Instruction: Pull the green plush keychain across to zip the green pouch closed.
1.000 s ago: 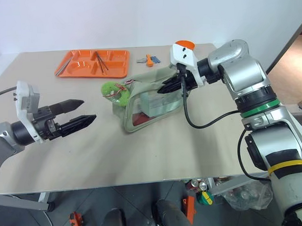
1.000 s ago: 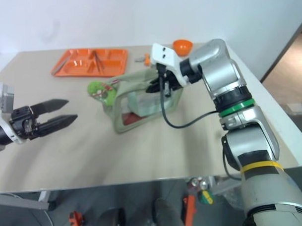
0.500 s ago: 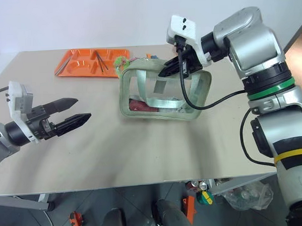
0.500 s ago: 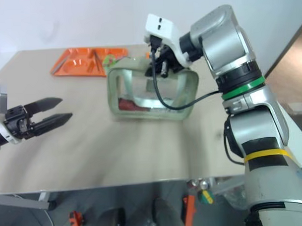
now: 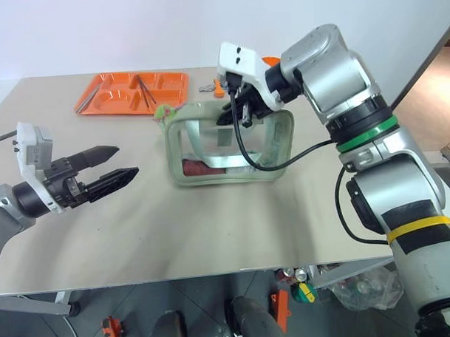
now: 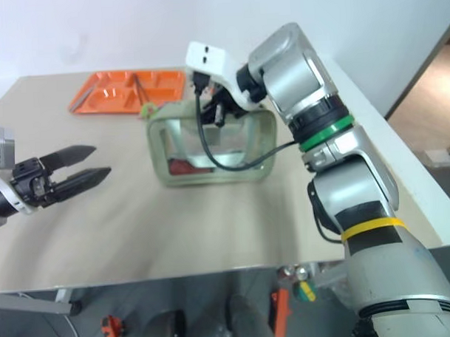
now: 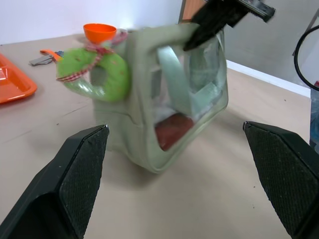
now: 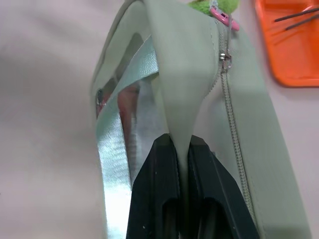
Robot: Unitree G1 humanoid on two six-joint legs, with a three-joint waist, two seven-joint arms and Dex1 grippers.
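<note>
The green pouch (image 5: pixel 224 148) stands upright in the middle of the table, its clear window with the strap across it facing me. My right gripper (image 5: pixel 227 117) is shut on a fabric strip at the pouch's top (image 8: pixel 180 89), beside the zipper (image 8: pixel 228 104). The green plush keychain (image 7: pixel 95 74) hangs at the pouch's top left corner (image 5: pixel 164 111), with its red-and-white cord. My left gripper (image 5: pixel 127 161) is open and level, off to the pouch's left and apart from it, pointing toward it. Something red lies inside the pouch (image 7: pixel 172 130).
An orange tray (image 5: pixel 108 98) with thin utensils sits at the back left. A small orange bowl (image 7: pixel 99 32) and a blue-and-orange item (image 5: pixel 218 86) lie behind the pouch. Bare tabletop lies between the left gripper and the pouch.
The right gripper has risen and moved left, pulling the pouch from leaning over to standing upright. The keychain came off the table with it. The left gripper stayed in place, open.
</note>
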